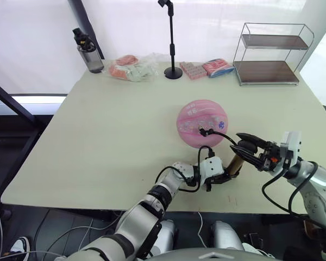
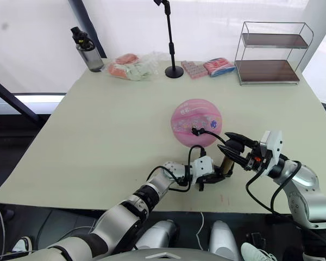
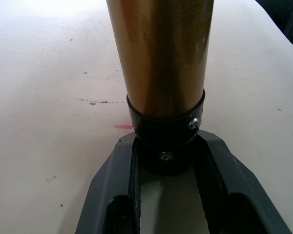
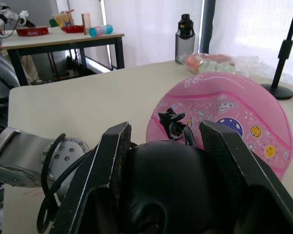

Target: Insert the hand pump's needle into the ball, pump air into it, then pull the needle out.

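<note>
The pink ball [image 1: 202, 120] lies on the table's [image 1: 98, 136] near middle. The hand pump [image 1: 236, 163] stands tilted just in front of it, a bronze-gold cylinder [image 3: 158, 53] with a black end cap. My left gripper [image 1: 216, 175] is shut on the pump's lower end cap [image 3: 166, 131]. My right gripper [image 1: 242, 144] is shut on the black handle [image 4: 161, 185] at the pump's top. A thin black hose [image 1: 220, 135] runs from the pump to a connector on the ball [image 4: 172, 124]. The needle itself is hidden where the connector meets the ball.
Along the far edge stand a water bottle [image 1: 88, 51], a plastic bag of pink goods [image 1: 133, 68], a black stand [image 1: 172, 43], pink packets [image 1: 206, 69] and a wire shelf [image 1: 271, 54]. The table's front edge lies just below both grippers.
</note>
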Controlling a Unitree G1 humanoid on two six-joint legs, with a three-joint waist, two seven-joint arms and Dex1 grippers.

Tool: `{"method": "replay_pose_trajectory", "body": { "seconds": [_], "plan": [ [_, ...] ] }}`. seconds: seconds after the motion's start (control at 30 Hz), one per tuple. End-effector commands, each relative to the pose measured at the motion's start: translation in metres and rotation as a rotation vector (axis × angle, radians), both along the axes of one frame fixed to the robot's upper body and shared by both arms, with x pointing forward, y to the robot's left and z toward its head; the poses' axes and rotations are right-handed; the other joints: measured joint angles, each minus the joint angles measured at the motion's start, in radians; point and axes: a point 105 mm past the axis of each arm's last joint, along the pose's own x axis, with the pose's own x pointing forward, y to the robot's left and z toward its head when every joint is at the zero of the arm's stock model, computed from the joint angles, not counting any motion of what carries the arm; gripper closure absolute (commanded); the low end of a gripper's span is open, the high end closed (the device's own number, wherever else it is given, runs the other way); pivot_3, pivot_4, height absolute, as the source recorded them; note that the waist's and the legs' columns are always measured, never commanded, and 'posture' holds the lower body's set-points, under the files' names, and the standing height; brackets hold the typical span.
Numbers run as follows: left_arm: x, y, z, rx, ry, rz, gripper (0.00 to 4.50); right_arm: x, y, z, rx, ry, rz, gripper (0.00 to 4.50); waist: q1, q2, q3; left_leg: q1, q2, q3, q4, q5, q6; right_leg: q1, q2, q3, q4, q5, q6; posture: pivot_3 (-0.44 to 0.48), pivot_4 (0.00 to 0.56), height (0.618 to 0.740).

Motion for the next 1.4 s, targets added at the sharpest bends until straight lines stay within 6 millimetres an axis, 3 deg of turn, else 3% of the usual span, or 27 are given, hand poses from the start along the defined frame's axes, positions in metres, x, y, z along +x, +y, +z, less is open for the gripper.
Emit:
{"method": "replay_pose_trajectory", "body": {
  "seconds": [0.03, 0.2, 0.47, 0.63, 0.8, 1.0, 1.2, 1.4],
  "plan": [
    [-0.021, 0.026, -0.046, 0.156, 0.136, 0.011, 3.41, -0.002, -0.007, -0.036, -0.079, 0.131, -0.039, 2.59, 0.0, -0.001, -0.001, 0.0, 0.0, 0.0, 0.0, 0.0, 0.0, 0.0, 0.0, 0.0, 0.0, 0.0, 0.0, 0.0, 0.15, 0.736],
    [-0.022, 0.026, -0.047, 0.156, 0.137, 0.009, 3.41, -0.002, -0.009, 0.006, -0.043, 0.037, -0.033, 2.59, 0.001, 0.001, 0.0, 0.0, 0.0, 0.0, 0.0, 0.0, 0.0, 0.0, 0.0, 0.0, 0.0, 0.0, 0.0, 0.0, 0.15, 0.736],
    [-0.023, 0.026, -0.047, 0.157, 0.142, 0.0, 3.41, -0.013, -0.017, 0.093, 0.046, -0.127, -0.035, 2.59, 0.006, 0.006, 0.008, -0.004, -0.001, 0.0, 0.0, 0.0, 0.0, -0.002, -0.002, 0.0, -0.001, 0.0, 0.0, 0.0, 0.15, 0.736],
    [-0.023, 0.025, -0.047, 0.159, 0.141, -0.007, 3.41, -0.018, -0.02, 0.137, 0.072, -0.212, -0.013, 2.59, 0.008, 0.005, 0.011, -0.004, -0.001, 0.0, 0.0, 0.0, 0.0, -0.002, -0.002, 0.0, -0.001, 0.0, 0.0, 0.0, 0.15, 0.736],
    [-0.024, 0.024, -0.047, 0.158, 0.142, -0.01, 3.41, -0.022, -0.024, 0.16, 0.082, -0.225, 0.001, 2.59, 0.01, 0.006, 0.013, -0.004, -0.001, 0.0, 0.0, 0.0, 0.0, -0.002, -0.002, -0.001, -0.002, 0.0, 0.0, 0.0, 0.15, 0.736],
    [-0.024, 0.023, -0.046, 0.157, 0.143, -0.009, 3.41, -0.017, -0.025, 0.143, 0.024, -0.158, -0.012, 2.59, 0.013, 0.005, 0.013, -0.005, -0.001, 0.0, 0.0, 0.0, 0.0, -0.002, -0.002, -0.001, -0.002, 0.0, 0.0, 0.0, 0.15, 0.736],
    [-0.024, 0.023, -0.046, 0.155, 0.143, -0.006, 3.41, -0.008, -0.02, 0.092, 0.008, -0.08, -0.033, 2.59, 0.013, 0.004, 0.012, -0.004, -0.001, 0.0, 0.0, 0.0, 0.0, -0.002, -0.001, -0.001, -0.002, 0.0, 0.0, 0.0, 0.15, 0.736],
    [-0.024, 0.022, -0.046, 0.155, 0.143, -0.005, 3.41, 0.001, -0.014, 0.017, -0.062, 0.029, -0.046, 2.59, 0.007, 0.002, 0.008, -0.002, 0.0, 0.0, -0.001, 0.0, 0.0, -0.001, 0.0, -0.001, -0.002, 0.0, 0.0, 0.0, 0.15, 0.736]
  ]
}}
